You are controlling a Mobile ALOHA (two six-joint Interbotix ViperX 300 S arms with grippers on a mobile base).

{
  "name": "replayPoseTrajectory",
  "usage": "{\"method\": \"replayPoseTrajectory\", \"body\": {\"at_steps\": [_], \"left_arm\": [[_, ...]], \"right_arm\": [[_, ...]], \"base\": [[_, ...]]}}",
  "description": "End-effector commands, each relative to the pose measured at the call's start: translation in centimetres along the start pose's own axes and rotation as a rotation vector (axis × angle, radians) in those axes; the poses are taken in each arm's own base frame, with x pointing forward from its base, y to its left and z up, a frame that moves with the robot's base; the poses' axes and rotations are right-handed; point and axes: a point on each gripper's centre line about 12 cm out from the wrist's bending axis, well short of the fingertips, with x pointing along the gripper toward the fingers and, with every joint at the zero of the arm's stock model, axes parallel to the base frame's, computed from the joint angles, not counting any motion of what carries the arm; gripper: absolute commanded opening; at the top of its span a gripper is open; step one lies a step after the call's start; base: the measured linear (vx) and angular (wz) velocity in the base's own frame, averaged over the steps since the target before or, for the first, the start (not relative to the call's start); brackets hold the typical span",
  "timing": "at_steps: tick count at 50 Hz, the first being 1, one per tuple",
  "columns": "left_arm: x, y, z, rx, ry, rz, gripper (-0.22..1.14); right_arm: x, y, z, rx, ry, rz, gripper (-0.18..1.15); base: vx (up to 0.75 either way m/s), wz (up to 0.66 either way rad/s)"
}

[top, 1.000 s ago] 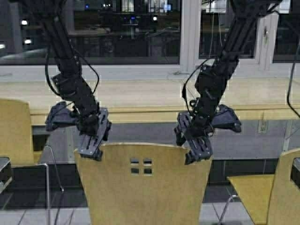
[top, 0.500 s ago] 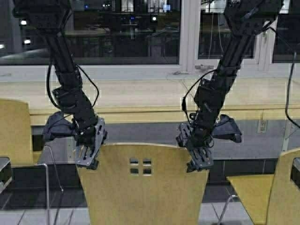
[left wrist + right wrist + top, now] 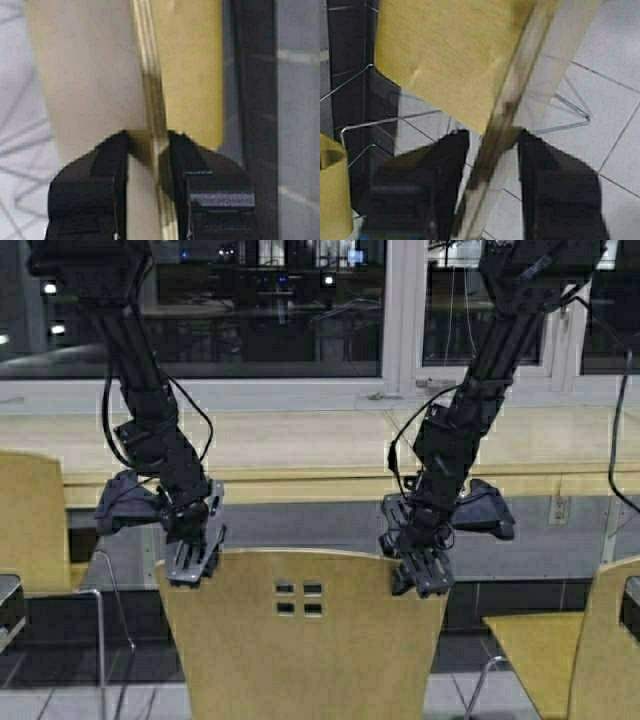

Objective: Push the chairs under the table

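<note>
I had the left gripper (image 3: pixel 192 558) and right gripper (image 3: pixel 424 571) clamped on the top corners of the middle chair (image 3: pixel 300 640), just short of the table (image 3: pixel 300 455); pushing evenly should have kept it straight.

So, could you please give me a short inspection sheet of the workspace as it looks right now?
Surface: the table, a long pale wood top under the window; nothing seen on it.
Job's things: middle chair stands before the table, not yet under it; left chair and right chair partly in view.
Clutter: nothing seen.
Grippers: left tool and right tool each straddle the top edge of the middle chair's back, one finger either side.
Cables: black cables loop along both arms, clear of the chair.
Surroundings: dark window, tiled floor.
</note>
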Motion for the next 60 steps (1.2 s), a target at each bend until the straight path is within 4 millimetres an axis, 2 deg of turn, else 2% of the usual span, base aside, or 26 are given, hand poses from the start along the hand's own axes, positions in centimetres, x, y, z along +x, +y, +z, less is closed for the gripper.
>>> {"method": "replayPoseTrajectory", "body": {"at_steps": [1, 40, 50, 60], "left_arm": [[0.3, 0.5, 0.0, 0.009, 0.001, 0.01, 0.31], [0.7, 0.8, -0.5, 0.03, 0.015, 0.014, 0.31], [0.8, 0.8, -1.0, 0.048, 0.029, 0.011, 0.31], [0.6, 0.7, -1.0, 0.053, 0.035, 0.013, 0.31]], "right_arm": [[-0.5, 0.9, -0.2, -0.022, 0.001, 0.02, 0.3], [-0.7, 1.1, 0.2, -0.026, -0.003, 0.023, 0.3], [-1.1, 0.5, 0.2, -0.031, -0.003, 0.007, 0.3], [-1.5, 0.5, 1.0, -0.02, -0.013, 0.006, 0.3]], "base": [[0.0, 0.0], [0.12, 0.06], [0.21, 0.05], [0.24, 0.0]]}}
